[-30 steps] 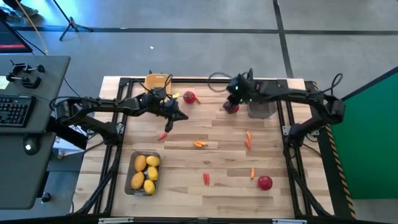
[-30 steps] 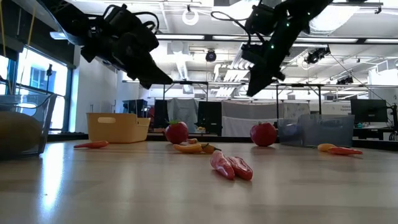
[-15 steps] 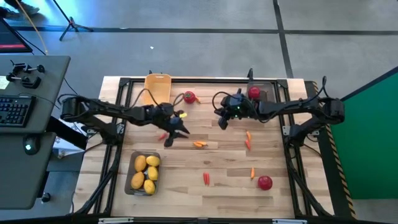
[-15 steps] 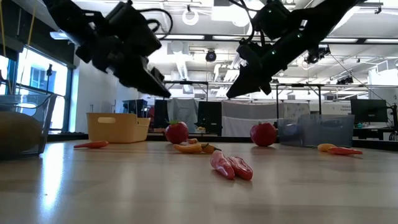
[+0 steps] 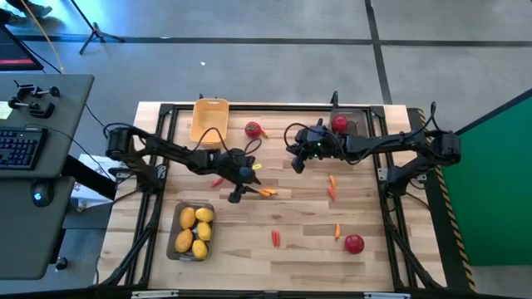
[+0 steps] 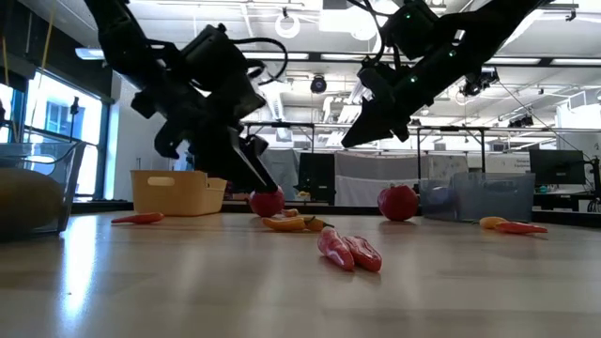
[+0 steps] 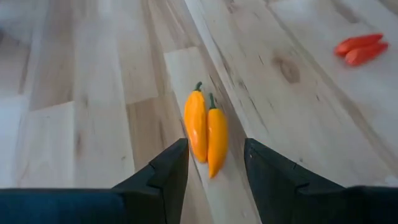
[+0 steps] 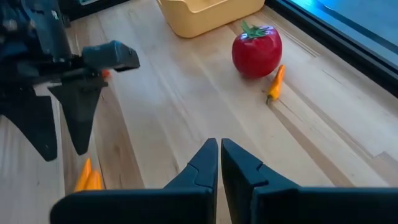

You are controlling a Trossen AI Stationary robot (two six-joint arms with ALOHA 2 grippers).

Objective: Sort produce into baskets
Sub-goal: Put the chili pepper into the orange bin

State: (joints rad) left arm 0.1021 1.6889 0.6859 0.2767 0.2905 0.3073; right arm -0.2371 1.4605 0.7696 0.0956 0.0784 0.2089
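Left gripper (image 7: 214,171) is hovering low over the table's middle with its fingers parted and nothing between them, straddling a pair of orange peppers (image 7: 206,132) lying side by side and touching; judging by the aim, it is lining up to close on this pair. In the high view the same pair (image 5: 267,193) is lying just beside the left gripper (image 5: 236,195). Right gripper (image 8: 219,163) is hanging above the far half of the table, fingers pressed together and carrying nothing, apparently waiting. Sorting is looking partly done: lemons are sitting in the near grey tray (image 5: 193,251), one red fruit is sitting in the far grey tray (image 5: 347,143), and the yellow basket (image 5: 209,110) is showing nothing inside from above. Still loose: a red fruit (image 5: 253,129) near the yellow basket with a small orange piece beside it, another red fruit (image 5: 355,243) at the near right, and several thin red-orange pieces scattered across the boards. Nothing is standing between the left fingers and the pair; the two may shift apart under a squeeze
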